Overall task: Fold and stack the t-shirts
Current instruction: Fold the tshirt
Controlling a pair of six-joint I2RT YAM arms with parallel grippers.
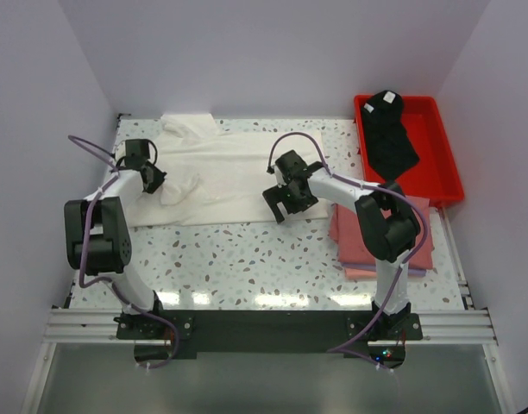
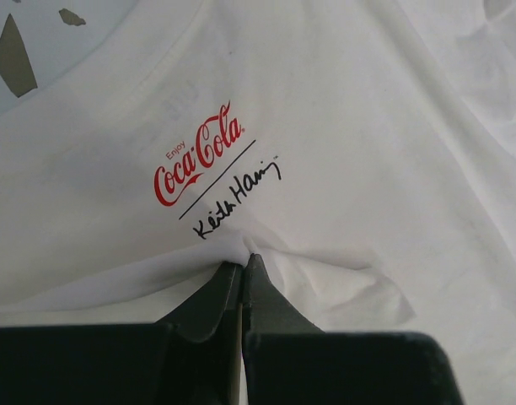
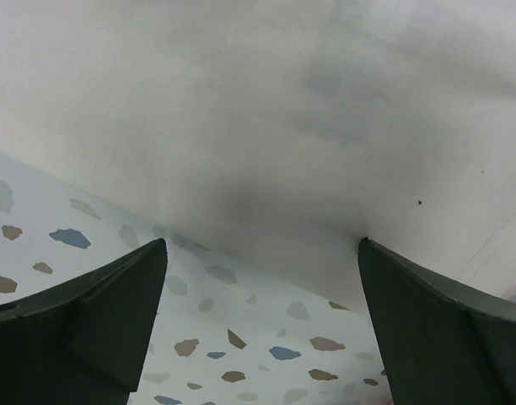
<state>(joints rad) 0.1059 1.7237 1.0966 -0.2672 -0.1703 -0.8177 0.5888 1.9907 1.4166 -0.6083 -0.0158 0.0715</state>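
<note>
The white t-shirt [image 1: 214, 177] lies spread across the back left of the table. Its small red Coca-Cola print [image 2: 199, 153] shows in the left wrist view. My left gripper [image 1: 154, 180] [image 2: 243, 263] is shut, pinching a fold of the white shirt near its left side. My right gripper [image 1: 288, 203] [image 3: 262, 245] is open at the shirt's near right edge [image 3: 266, 152], jaws wide apart, nothing between them. Folded pink shirts [image 1: 419, 250] lie stacked at the right, partly under the right arm. A black shirt [image 1: 390, 138] lies crumpled in the red tray.
The red plastic tray [image 1: 441, 142] stands at the back right corner. The speckled table [image 1: 247, 259] shows in front of the white shirt. Lilac walls close off the back and both sides.
</note>
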